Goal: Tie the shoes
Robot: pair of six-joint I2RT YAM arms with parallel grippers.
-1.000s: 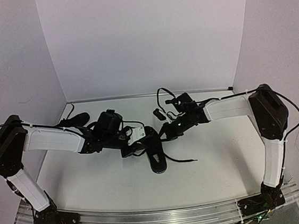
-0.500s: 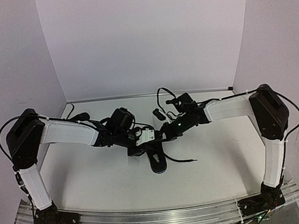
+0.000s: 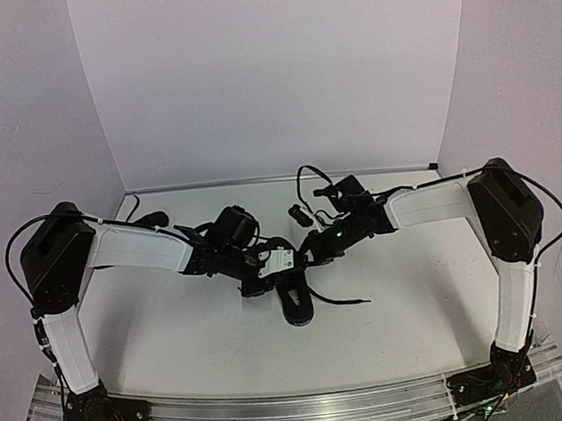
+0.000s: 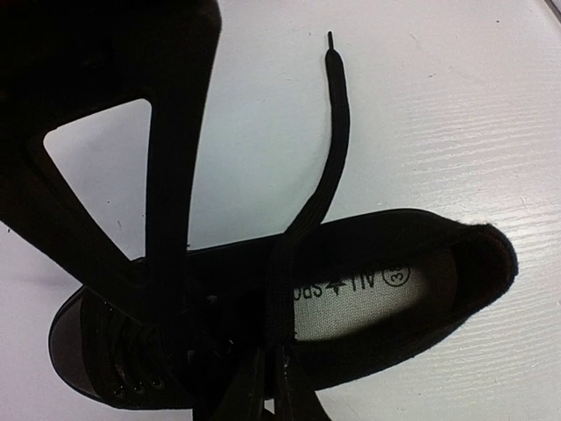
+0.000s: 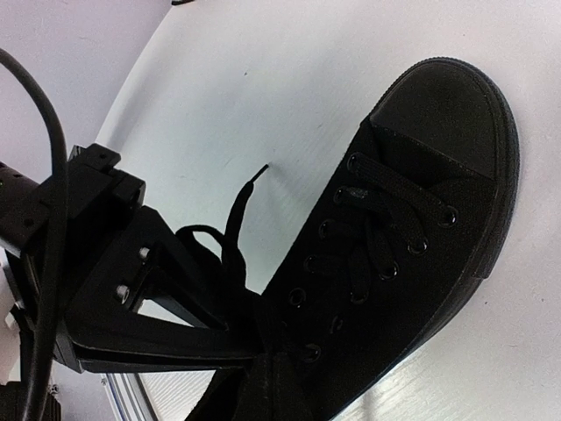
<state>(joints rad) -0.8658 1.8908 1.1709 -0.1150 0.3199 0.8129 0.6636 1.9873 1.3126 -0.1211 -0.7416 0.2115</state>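
Note:
One black shoe lies mid-table with its heel toward the near edge. It also shows in the left wrist view and in the right wrist view. Both grippers meet over its tongue. My left gripper has its fingers close together on a lace that runs across the shoe's opening. My right gripper looks shut on a lace at the top eyelets, beside a small lace loop. The second shoe lies at the back left, mostly hidden behind my left arm.
A loose lace end trails on the table to the right of the shoe. White walls close in the table at the back and on both sides.
My left arm has swung to the right, bringing its gripper over the shoe beside the right gripper. The right arm and the shoe have stayed in place.

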